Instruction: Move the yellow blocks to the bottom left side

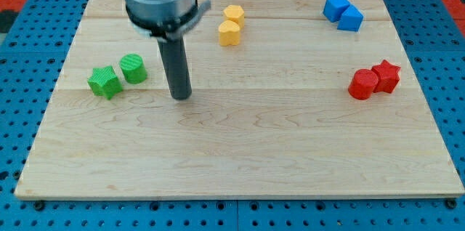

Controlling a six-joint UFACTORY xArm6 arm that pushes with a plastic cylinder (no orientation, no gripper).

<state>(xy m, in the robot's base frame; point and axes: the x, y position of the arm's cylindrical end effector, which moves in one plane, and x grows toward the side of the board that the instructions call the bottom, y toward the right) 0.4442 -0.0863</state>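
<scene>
Two yellow blocks touch each other near the view's top centre: a yellow hexagon block (pixel 234 14) above and a yellow rounded block (pixel 229 33) just below it. My tip (pixel 181 96) rests on the wooden board (pixel 232 158), to the lower left of the yellow blocks and apart from them. It stands just right of the green blocks, touching nothing.
A green star block (pixel 104 81) and a green cylinder (pixel 134 68) sit at the view's left. Two blue blocks (pixel 343 11) lie at the top right. A red cylinder (pixel 362 84) and a red star block (pixel 386 75) lie at the right.
</scene>
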